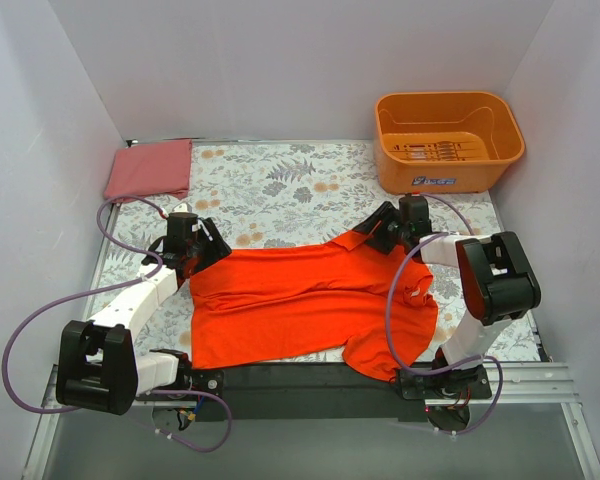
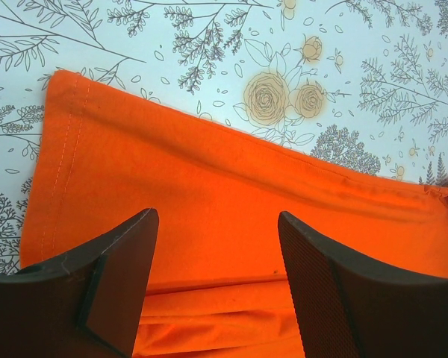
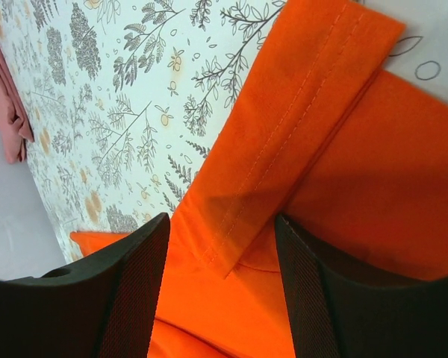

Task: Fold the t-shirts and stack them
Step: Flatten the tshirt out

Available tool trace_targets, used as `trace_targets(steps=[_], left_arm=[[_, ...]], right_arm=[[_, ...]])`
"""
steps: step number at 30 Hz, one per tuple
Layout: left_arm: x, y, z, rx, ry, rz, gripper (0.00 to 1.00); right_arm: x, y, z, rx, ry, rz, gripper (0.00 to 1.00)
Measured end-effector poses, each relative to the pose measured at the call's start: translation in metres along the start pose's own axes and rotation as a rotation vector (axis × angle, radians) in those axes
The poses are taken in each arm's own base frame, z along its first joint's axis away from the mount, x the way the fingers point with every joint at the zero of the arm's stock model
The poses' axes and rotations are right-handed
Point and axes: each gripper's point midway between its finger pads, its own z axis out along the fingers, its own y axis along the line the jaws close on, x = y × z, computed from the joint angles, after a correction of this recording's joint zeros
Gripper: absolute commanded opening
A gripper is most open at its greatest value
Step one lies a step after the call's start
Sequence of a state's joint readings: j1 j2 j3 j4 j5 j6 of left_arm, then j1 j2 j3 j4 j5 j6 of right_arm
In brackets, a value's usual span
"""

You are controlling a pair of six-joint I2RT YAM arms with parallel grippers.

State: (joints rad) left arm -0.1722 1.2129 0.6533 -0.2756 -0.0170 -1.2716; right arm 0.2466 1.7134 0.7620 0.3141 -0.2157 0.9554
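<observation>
A vivid orange-red t-shirt (image 1: 310,300) lies spread flat across the middle of the floral table cover, sleeves toward the right. A duller pinkish-red t-shirt (image 1: 150,170) rests as a folded rectangle at the far left corner. My left gripper (image 1: 212,254) hangs open over the spread shirt's far left corner; in the left wrist view its jaws (image 2: 216,224) straddle the hemmed cloth (image 2: 209,171) with nothing pinched. My right gripper (image 1: 373,232) is open over the far sleeve; in the right wrist view it (image 3: 220,224) frames the sleeve's stitched edge (image 3: 299,112).
A rigid orange plastic tub (image 1: 448,140) stands at the far right corner. White walls enclose the table on three sides. Bare floral cover (image 1: 280,185) lies between the folded shirt and the tub. The folded shirt's edge (image 3: 7,112) shows in the right wrist view.
</observation>
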Motion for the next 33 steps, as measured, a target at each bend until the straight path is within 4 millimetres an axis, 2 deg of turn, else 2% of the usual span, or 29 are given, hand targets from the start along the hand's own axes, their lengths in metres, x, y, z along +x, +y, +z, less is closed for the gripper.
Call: trace_targets(steps=[6,12,17,26,30,33], left_arm=[[0.000,0.000,0.000,0.001,0.001,0.000,0.64],[0.001,0.000,0.000,0.001,0.003,0.000,0.64],[0.001,0.000,0.000,0.001,0.003,0.000,0.64],[0.002,0.001,0.001,-0.002,0.006,0.000,0.64],[0.003,0.002,0.001,-0.004,0.009,0.001,0.64],[0.003,0.002,0.001,-0.005,0.010,0.001,0.64]], right_arm=[[-0.004,0.011,0.008,-0.015,0.003,0.000,0.65],[-0.013,0.027,0.027,-0.036,0.012,0.002,0.64],[-0.025,0.054,0.043,-0.083,0.007,-0.014,0.64],[-0.041,0.101,0.052,-0.202,0.024,-0.085,0.62],[-0.038,0.101,0.054,-0.217,0.046,-0.119,0.60],[-0.031,0.090,0.053,-0.199,0.055,-0.143,0.59]])
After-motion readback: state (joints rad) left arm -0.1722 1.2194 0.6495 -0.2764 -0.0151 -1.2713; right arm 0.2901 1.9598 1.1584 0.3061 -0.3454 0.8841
